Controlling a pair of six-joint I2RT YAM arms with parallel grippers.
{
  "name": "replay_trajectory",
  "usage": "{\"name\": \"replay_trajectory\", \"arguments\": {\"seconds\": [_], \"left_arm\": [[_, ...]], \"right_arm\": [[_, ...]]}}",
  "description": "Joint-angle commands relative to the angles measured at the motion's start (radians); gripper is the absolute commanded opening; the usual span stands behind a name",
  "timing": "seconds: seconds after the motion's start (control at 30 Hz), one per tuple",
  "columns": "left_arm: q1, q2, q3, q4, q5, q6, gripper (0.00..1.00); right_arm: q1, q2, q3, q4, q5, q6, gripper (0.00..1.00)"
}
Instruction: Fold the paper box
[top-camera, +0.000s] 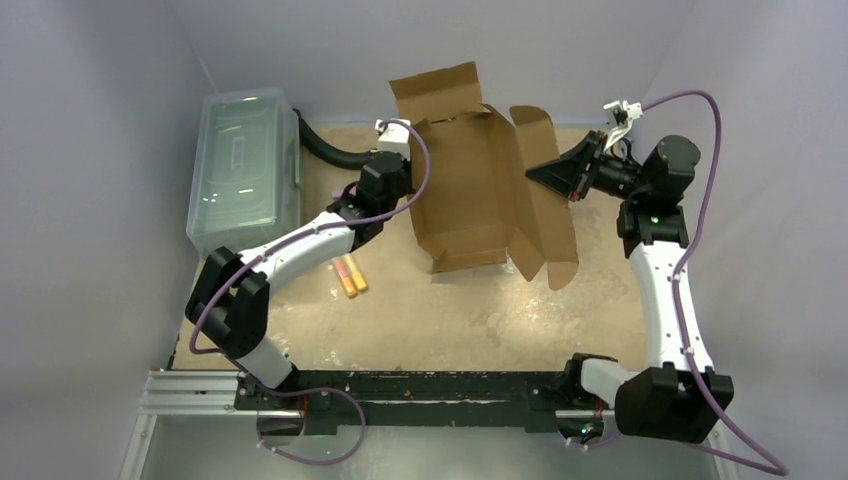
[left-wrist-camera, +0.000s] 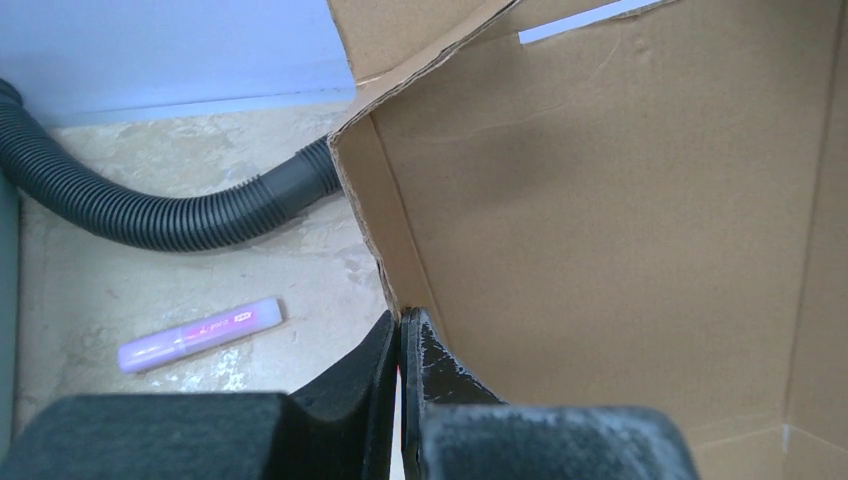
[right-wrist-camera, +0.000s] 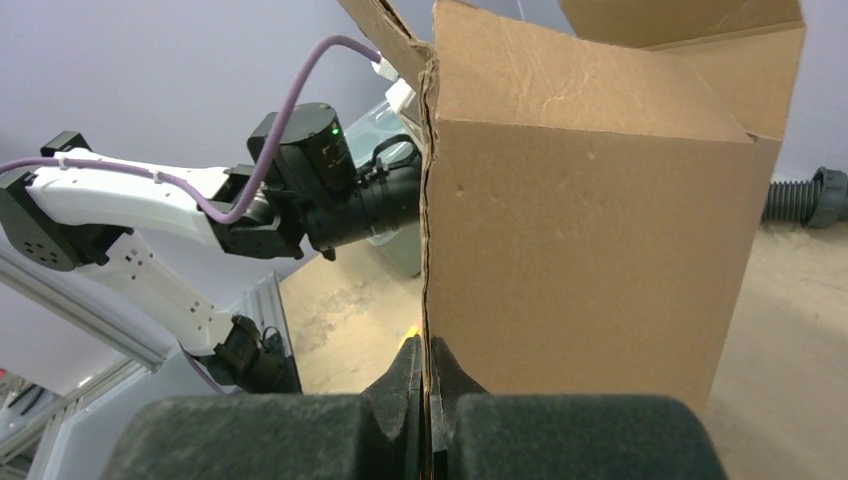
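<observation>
The paper box (top-camera: 470, 195) is a brown corrugated sheet, partly raised, with its walls and flaps standing near the back of the table. My left gripper (top-camera: 410, 190) is shut on the box's left wall. In the left wrist view the gripper (left-wrist-camera: 400, 320) pinches the wall's edge, with the box's inside (left-wrist-camera: 600, 200) to the right. My right gripper (top-camera: 532, 172) is shut on the right flap. In the right wrist view the gripper (right-wrist-camera: 428, 348) clamps the edge of a cardboard panel (right-wrist-camera: 590, 250) that stands upright.
A clear plastic lidded bin (top-camera: 245, 165) stands at the back left. A grey ribbed hose (top-camera: 322, 148) runs left of the box and also shows in the left wrist view (left-wrist-camera: 150, 215). Three markers (top-camera: 348, 275) lie left of the box, and one shows in the left wrist view (left-wrist-camera: 200, 333). A metal rail (top-camera: 200, 390) runs along the near edge.
</observation>
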Motion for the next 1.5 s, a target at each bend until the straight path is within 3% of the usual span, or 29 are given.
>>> {"name": "replay_trajectory", "arguments": {"seconds": [0.0, 0.1, 0.27, 0.8, 1.3, 1.47], "left_arm": [[0.005, -0.030, -0.008, 0.076, 0.083, 0.016, 0.00], [0.004, -0.010, 0.004, 0.050, 0.124, -0.029, 0.00], [0.005, 0.026, 0.001, 0.008, 0.162, -0.101, 0.00], [0.003, -0.033, -0.075, 0.064, 0.171, -0.162, 0.00], [-0.006, -0.072, -0.066, 0.032, 0.243, -0.214, 0.00], [-0.006, -0.100, -0.080, 0.008, 0.274, -0.234, 0.06]], "right_arm": [[-0.002, 0.011, -0.065, 0.159, -0.035, 0.095, 0.00], [-0.002, 0.026, -0.127, 0.284, -0.047, 0.185, 0.00], [-0.002, 0.036, -0.167, 0.328, -0.057, 0.190, 0.00], [-0.002, -0.063, -0.250, 0.225, 0.030, -0.056, 0.00], [-0.002, -0.121, -0.294, 0.241, 0.026, -0.096, 0.00], [-0.001, -0.134, -0.302, 0.228, 0.013, -0.132, 0.00]]}}
